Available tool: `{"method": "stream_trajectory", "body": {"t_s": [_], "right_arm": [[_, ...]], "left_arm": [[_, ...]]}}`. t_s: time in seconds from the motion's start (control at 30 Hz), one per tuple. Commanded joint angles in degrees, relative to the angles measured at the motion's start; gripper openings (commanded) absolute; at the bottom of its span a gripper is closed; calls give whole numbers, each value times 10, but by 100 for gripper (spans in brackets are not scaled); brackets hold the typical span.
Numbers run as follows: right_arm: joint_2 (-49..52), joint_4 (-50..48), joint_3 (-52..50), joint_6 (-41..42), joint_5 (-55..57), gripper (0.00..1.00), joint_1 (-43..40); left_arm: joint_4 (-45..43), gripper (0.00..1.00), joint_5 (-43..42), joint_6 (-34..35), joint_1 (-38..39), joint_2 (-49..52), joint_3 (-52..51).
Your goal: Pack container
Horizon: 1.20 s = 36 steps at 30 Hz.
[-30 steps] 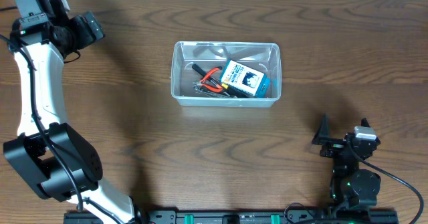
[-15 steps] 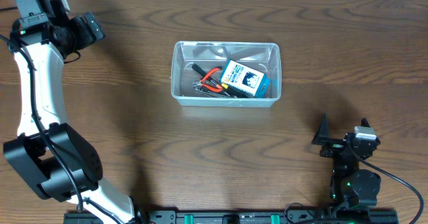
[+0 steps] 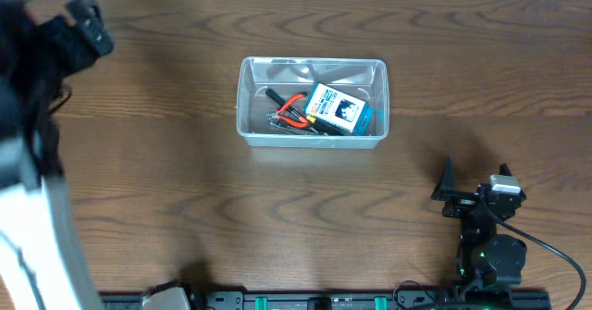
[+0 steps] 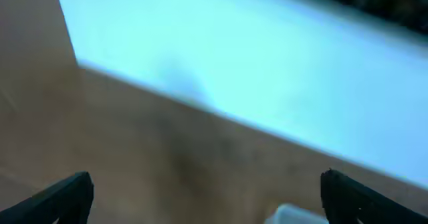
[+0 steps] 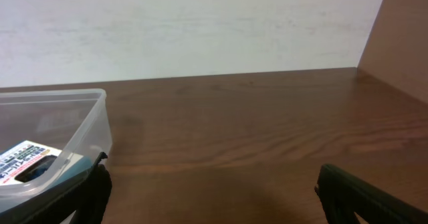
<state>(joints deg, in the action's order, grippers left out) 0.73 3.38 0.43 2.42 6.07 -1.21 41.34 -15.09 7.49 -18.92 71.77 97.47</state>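
Swung far left, blurred: left tool [image 4: 207,197], jaws wide, empty.
Box [image 3: 338,109], pliers [image 3: 294,106] in container [image 3: 313,66]; right tool [image 5: 210,196] open, idle; packing likely done.

Your black left pincer [image 4: 204,198] is gaping wide on a blurred white arm [image 3: 37,245]; your black right pincer [image 5: 217,197] is gaping too.

Open table [image 3: 185,190] all round the open-topped container [image 3: 313,62]; box [image 3: 338,109] and tools [image 3: 289,114] inside.

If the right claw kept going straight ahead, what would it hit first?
Probably nothing nearby: the right gripper faces bare table, then the white wall. The clear container sits off to its left; depth is hard to judge.
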Motion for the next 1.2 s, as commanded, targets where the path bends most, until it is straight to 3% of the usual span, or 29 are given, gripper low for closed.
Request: {"method": "stream_trajectory", "body": {"t_s": [0.0, 0.2, 0.43, 0.63, 0.77, 1.17], "right_arm": [[-4, 2, -1, 7, 6, 99, 4], [-4, 2, -1, 7, 6, 99, 4], [-4, 2, -1, 7, 6, 99, 4], [-4, 2, -1, 7, 6, 99, 4], [-4, 2, -1, 7, 6, 99, 4], [-4, 2, -1, 7, 6, 99, 4]], "left_arm": [[2, 98, -2, -1, 1, -77, 6], [19, 98, 48, -21, 5, -222, 6], [119, 98, 94, -28, 46, -346, -5], [122, 98, 120, -48, 87, -437, -94], [57, 98, 124, -63, 110, -497, -205], [-285, 98, 124, -135, 163, -622, -623]]}}
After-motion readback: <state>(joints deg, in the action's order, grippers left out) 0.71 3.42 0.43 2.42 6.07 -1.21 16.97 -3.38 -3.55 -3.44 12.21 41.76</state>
